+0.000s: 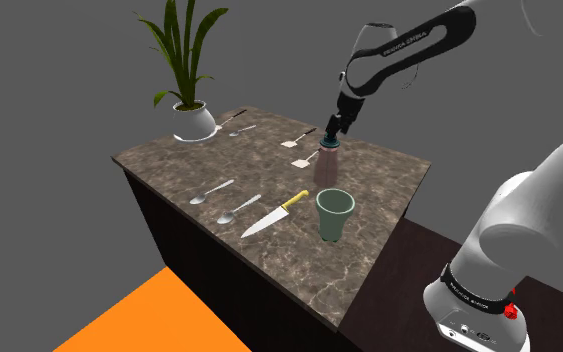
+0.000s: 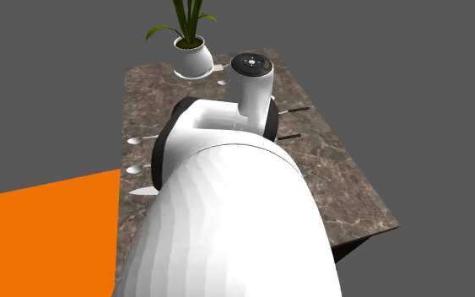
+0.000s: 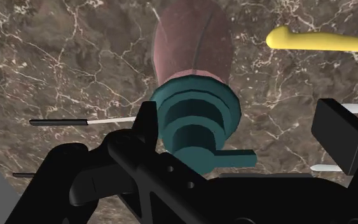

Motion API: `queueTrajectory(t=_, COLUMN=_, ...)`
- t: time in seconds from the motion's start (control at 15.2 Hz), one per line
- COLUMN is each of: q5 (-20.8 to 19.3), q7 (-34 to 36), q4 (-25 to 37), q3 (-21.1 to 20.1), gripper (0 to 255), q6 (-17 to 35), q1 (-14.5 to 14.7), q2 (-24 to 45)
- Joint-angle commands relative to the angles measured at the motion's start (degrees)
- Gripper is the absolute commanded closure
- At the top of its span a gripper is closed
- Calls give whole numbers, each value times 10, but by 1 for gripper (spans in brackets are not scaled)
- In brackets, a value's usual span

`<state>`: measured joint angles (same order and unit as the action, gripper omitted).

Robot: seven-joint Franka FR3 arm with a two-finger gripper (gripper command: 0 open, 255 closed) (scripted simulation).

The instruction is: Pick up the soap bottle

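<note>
Fingers point(image 3: 147, 124) of the black gripper point(image 3: 244, 127) spread wide, one on either side of the teal pump cap of the soap bottle point(image 3: 193, 44). One finger lies close against the cap's rim, though contact cannot be confirmed; the other stands clearly apart from it, so nothing is clasped.

The bottle, with a pinkish-brown body, stands upright on the brown marble counter point(image 1: 259, 165), directly beneath the gripper point(image 1: 331, 127) in the shoulder view. Just beside the bottle point(image 1: 328, 165), nearer the counter's front edge, stands a green cup point(image 1: 334, 215). To that view's left of the cup lies a yellow-handled knife point(image 1: 274, 214), and beyond it a spoon point(image 1: 237, 210). A potted plant point(image 1: 194, 120) occupies the far corner.
</note>
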<state>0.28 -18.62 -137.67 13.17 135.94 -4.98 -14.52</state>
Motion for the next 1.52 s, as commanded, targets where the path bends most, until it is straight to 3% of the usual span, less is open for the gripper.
queueTrajectory(t=0.0, q5=11, q7=-20, q4=10, q3=14, gripper=0, q6=27, q1=-2, q2=35)
queueTrajectory(t=0.66, q5=34, q7=-43, q4=-13, q3=22, gripper=0, q6=96, q1=1, q2=84)
queueTrajectory(t=0.73, q5=34, q7=-43, q4=-13, q3=22, gripper=255, q6=98, q1=1, q2=85)
queueTrajectory(t=1.45, q5=28, q7=-38, q4=-6, q3=21, gripper=255, q6=80, q1=0, q2=73)
